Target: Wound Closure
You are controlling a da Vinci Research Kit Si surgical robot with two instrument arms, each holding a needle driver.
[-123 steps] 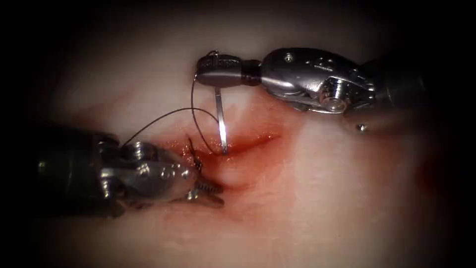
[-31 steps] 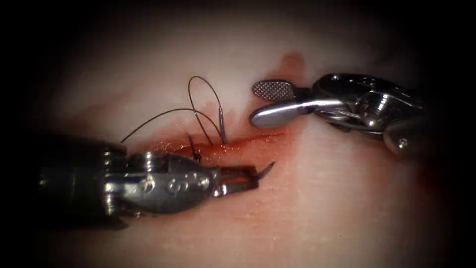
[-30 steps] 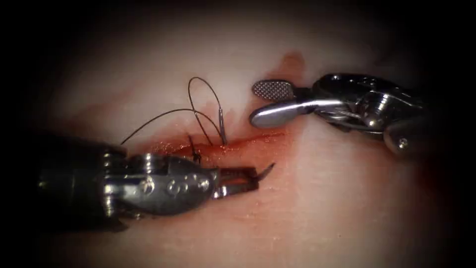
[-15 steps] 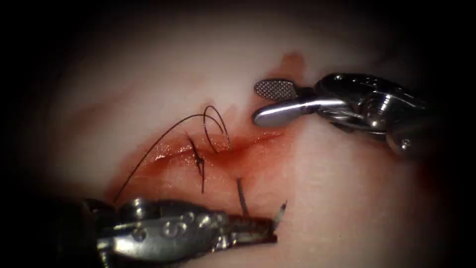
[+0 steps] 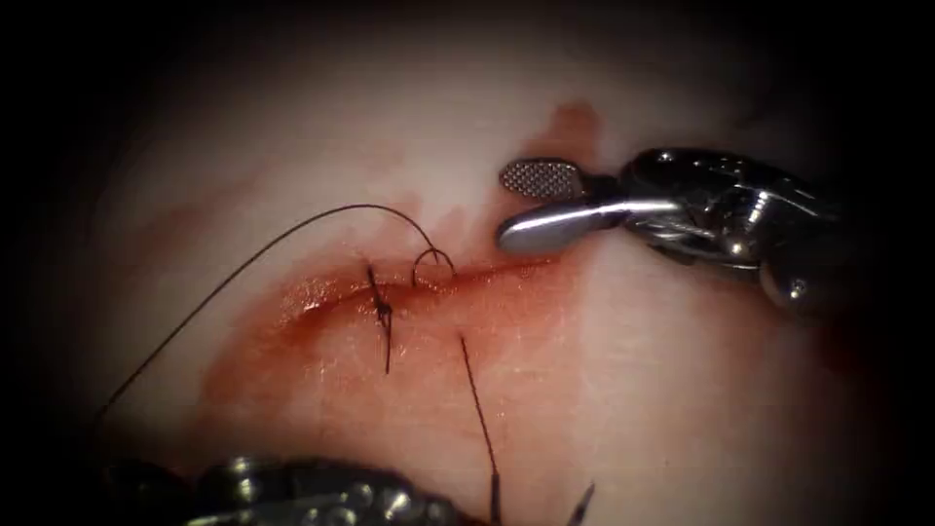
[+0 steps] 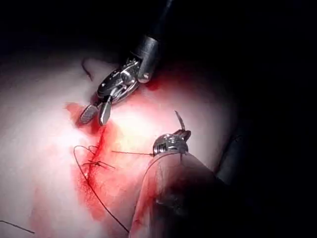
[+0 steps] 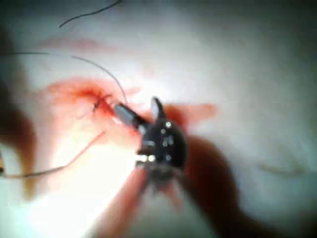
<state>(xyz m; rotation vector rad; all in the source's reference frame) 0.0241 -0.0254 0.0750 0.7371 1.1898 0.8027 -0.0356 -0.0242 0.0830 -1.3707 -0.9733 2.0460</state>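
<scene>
The left tool (image 5: 545, 502) has drawn back from the cut (image 5: 409, 287) toward the near edge of the endoscope view, and it carries the needle (image 5: 581, 505) with it. Half a second ago the needle's tip stood just below the cut; now only its point pokes up beside the tool's tip, well below the cut. In the left wrist view the needle (image 6: 180, 122) rises out of the left tool's tip (image 6: 174, 141), held nearer its point, clear of the tissue (image 5: 682, 390). The jaws are closed on it.

The thread (image 5: 479, 409) has followed. A taut strand runs from the tissue just below the cut down to the left tool, and the loop above the cut, wide a second ago, has shrunk to a small arch (image 5: 433, 261) sitting right on the cut's upper lip. A longer strand sweeps from that arch away to the left. So thread is being pulled through this new bite, and slack is nearly used up.

An earlier stitch (image 5: 382, 314) crosses the cut just left of the arch, its cut end pointing down. Red fluid (image 5: 321, 302) lies along the cut.

The right tool (image 5: 541, 209) rests just right of the cut's upper end, its jaws spread wide, holding nothing, as it was a second ago.
</scene>
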